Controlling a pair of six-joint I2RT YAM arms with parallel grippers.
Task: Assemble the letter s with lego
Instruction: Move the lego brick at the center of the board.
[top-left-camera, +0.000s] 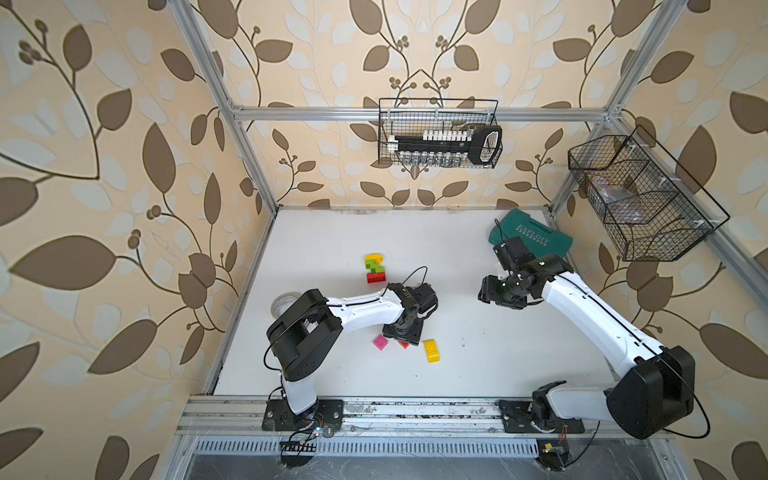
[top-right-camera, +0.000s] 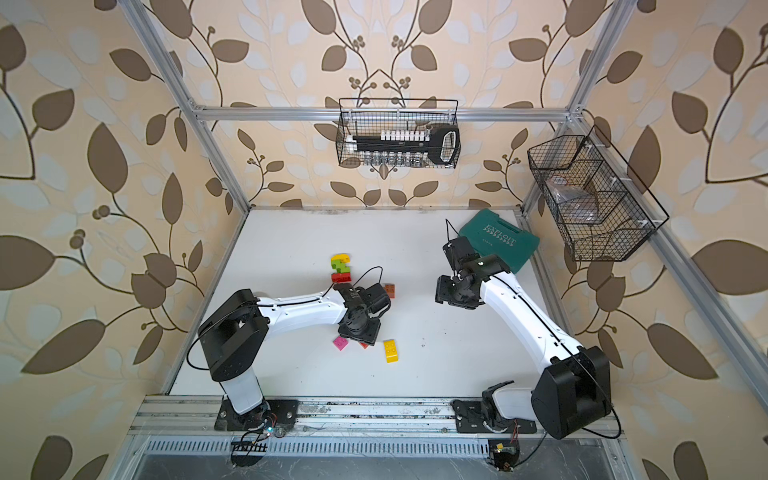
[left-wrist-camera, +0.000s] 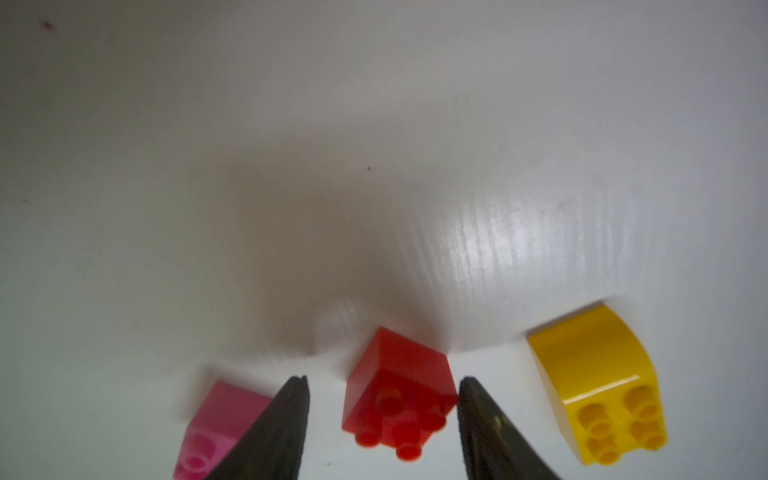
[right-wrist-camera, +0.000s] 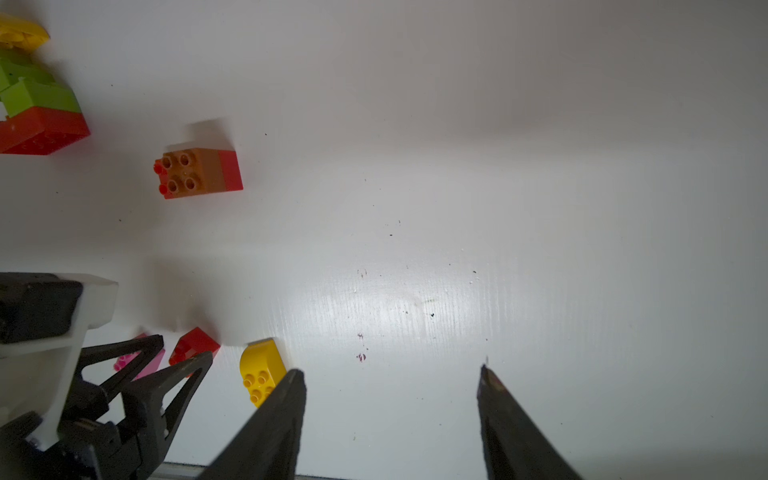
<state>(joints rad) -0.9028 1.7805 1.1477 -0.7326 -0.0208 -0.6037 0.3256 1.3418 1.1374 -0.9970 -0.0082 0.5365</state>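
Note:
A small stack of lego (top-left-camera: 375, 269) in yellow, lime green and red stands mid-table, seen in both top views (top-right-camera: 341, 269). Nearer the front lie a pink brick (top-left-camera: 380, 343), a red brick (left-wrist-camera: 399, 395) and a yellow curved brick (top-left-camera: 432, 351). My left gripper (left-wrist-camera: 382, 380) is open and points down over the red brick. One fingertip (left-wrist-camera: 467, 388) touches its corner and the other stands a little off it. A brown-and-red brick (right-wrist-camera: 199, 172) lies apart. My right gripper (right-wrist-camera: 390, 370) hangs open over bare table, with nothing between its fingers.
A teal case (top-left-camera: 536, 237) lies at the back right behind the right arm. Wire baskets (top-left-camera: 440, 133) (top-left-camera: 640, 199) hang on the back and right frame. A tape roll (top-left-camera: 282, 305) sits by the left arm. A metal rail (top-left-camera: 395, 409) runs along the front.

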